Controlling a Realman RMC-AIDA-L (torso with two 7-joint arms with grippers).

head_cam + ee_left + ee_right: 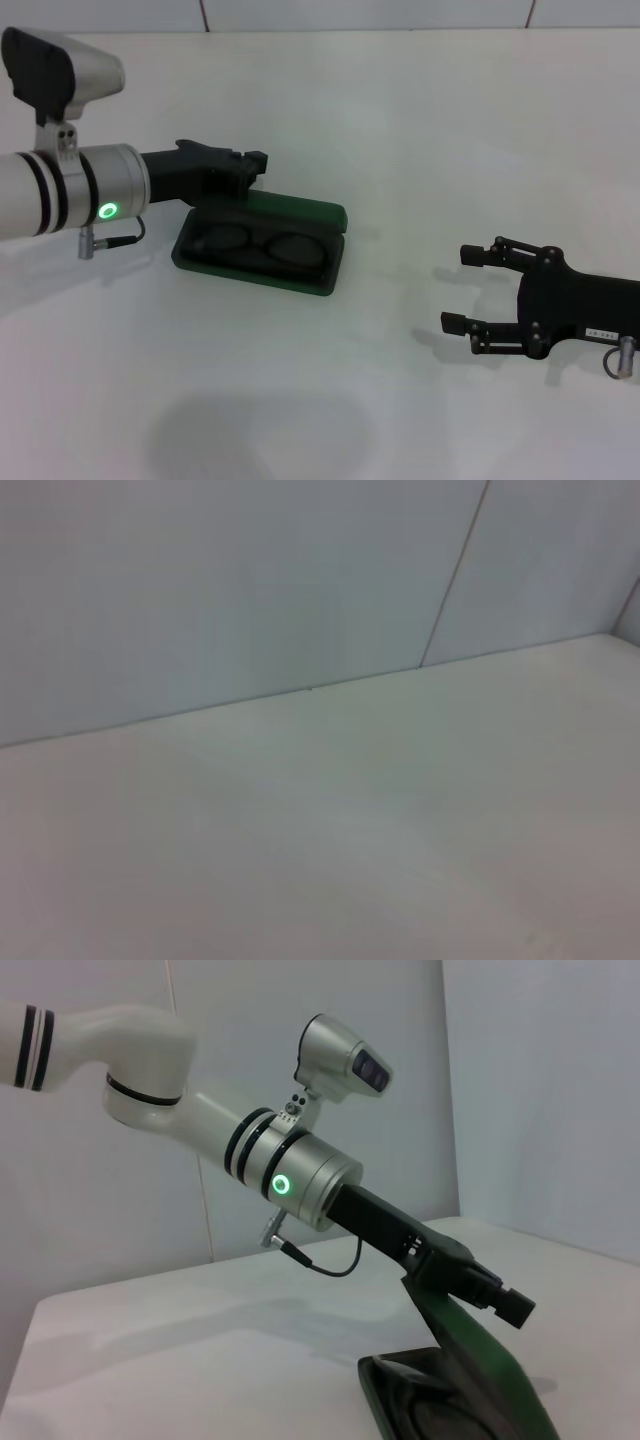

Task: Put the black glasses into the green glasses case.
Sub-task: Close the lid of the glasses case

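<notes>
The green glasses case (330,272) lies left of the table's middle. The black glasses (265,245) rest inside its tray, lenses up. Its lid (305,211) stands half raised at the far side. My left gripper (243,168) is at the lid's upper edge and is shut with nothing in it. The right wrist view shows the same from the side: the lid (490,1360) slants up from the case base (385,1390) to the left gripper (480,1285). My right gripper (461,288) hovers open at the right, well away from the case, with nothing in it.
A white table (420,130) carries the case. Pale wall panels (250,580) stand behind it. The left wrist view shows only table and wall.
</notes>
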